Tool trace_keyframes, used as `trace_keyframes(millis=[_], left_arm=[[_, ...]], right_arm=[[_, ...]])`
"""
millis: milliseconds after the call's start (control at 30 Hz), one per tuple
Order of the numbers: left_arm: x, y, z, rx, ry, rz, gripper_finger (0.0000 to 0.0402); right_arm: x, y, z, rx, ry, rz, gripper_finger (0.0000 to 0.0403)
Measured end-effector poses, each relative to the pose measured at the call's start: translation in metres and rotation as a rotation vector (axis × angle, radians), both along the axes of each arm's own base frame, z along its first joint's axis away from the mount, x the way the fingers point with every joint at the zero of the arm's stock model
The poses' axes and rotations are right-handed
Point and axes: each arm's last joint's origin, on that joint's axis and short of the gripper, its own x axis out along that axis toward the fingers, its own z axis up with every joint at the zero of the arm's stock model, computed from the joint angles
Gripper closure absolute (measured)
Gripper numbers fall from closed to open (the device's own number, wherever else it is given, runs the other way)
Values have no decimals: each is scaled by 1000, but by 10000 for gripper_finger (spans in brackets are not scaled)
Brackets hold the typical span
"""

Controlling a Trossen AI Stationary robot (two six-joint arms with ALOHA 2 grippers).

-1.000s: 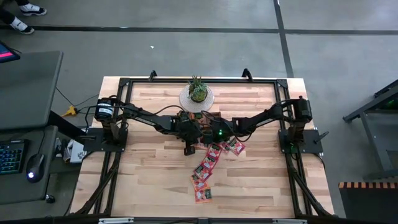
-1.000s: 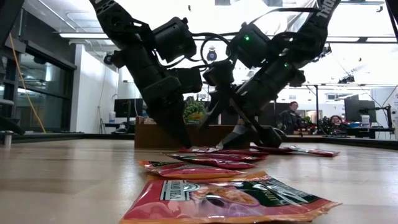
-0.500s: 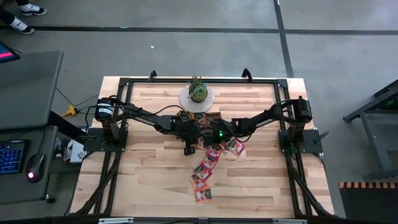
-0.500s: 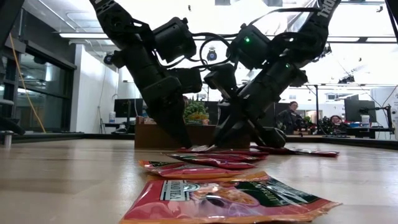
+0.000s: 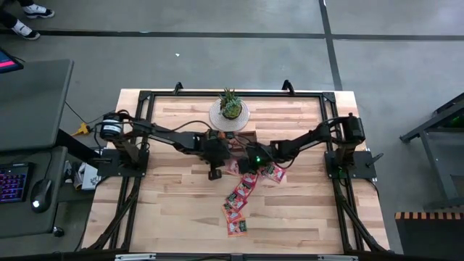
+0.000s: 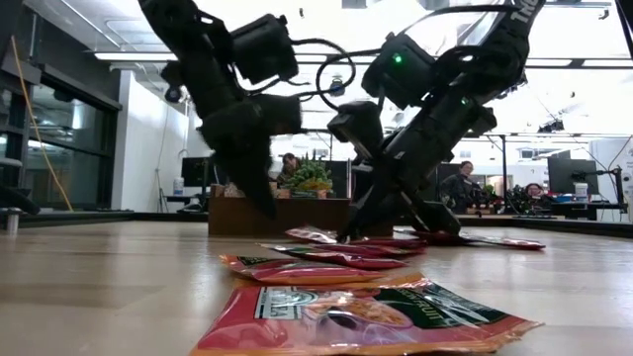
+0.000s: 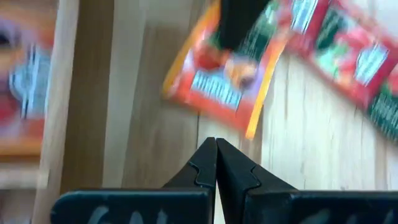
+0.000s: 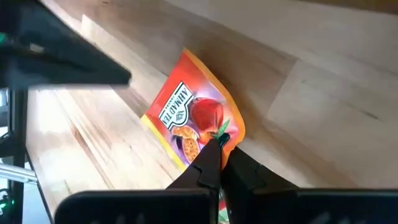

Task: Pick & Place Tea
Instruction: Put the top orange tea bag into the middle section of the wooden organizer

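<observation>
- Near the middle of the wooden table (image 5: 174,196), both arms are reaching inward and meeting over a loose trail of tea sachets (image 5: 239,197) that is running toward the near edge.
- From above, the arms are covering the far end of that trail, so how many sachets are lying there is hard to tell.
- The right gripper (image 8: 219,149) is pinching its fingers together on the corner of one red-orange sachet (image 8: 189,121), which is tilting up off the wood; the rest of that packet's edge is hiding behind the fingers.
- The left gripper (image 7: 216,155) is hanging just above the table with its fingers pressed together and nothing between them; blurred sachets are lying beyond its tip.
- At table level, one sachet (image 6: 366,314) is filling the foreground, cut off at the bottom.
- A tray (image 5: 235,137) is sitting mostly hidden under the arms, its contents impossible to make out.
- A potted plant (image 5: 230,106) is standing at the far edge.
</observation>
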Motion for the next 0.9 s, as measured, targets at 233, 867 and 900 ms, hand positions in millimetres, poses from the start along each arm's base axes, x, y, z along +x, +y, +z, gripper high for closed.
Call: trace_keyframes(millis=[233,867,900], left_arm=[[-5,0,16,2,-32,-4,401],[-18,-1,37,-60,-28,42,401],[-20,-2,38,-75,-18,44,401]], right_arm=[[4,6,5,-28,-63,10,402],[-22,4,84,-209,-170,68,403],[-26,4,90,-222,-166,80,403]])
